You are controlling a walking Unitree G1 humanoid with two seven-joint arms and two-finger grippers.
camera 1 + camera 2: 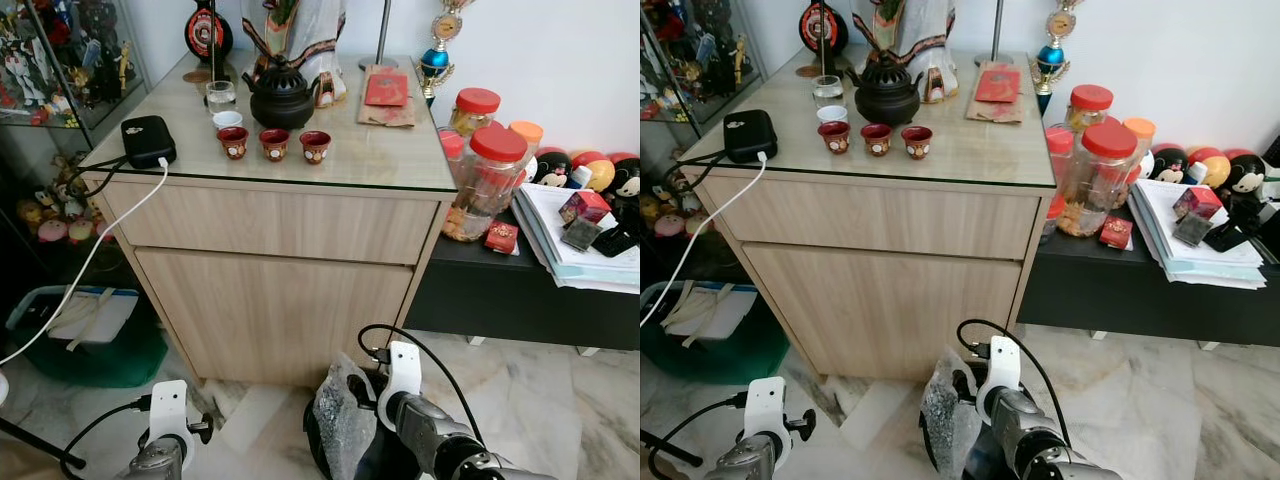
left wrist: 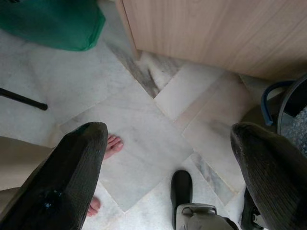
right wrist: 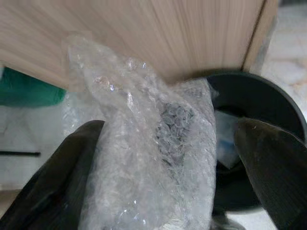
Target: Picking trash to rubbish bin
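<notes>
Right gripper (image 3: 163, 158) is open, bubble wrap (image 3: 144, 139) loose between its spread fingers, above the black bin (image 3: 259, 120) beside the cabinet (image 1: 280, 290). Left gripper (image 2: 168, 158) hangs open and empty over the floor (image 2: 144, 115).

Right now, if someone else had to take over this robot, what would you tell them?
Right gripper: open, not gripping the crumpled piece of bubble wrap between its fingers, beside the black rubbish bin.
Left gripper: open, empty, low over the marble floor.
Done: trash picked up and brought to the bin.
Left: make sure the wrap ends up in the bin, probably a short move.
</notes>
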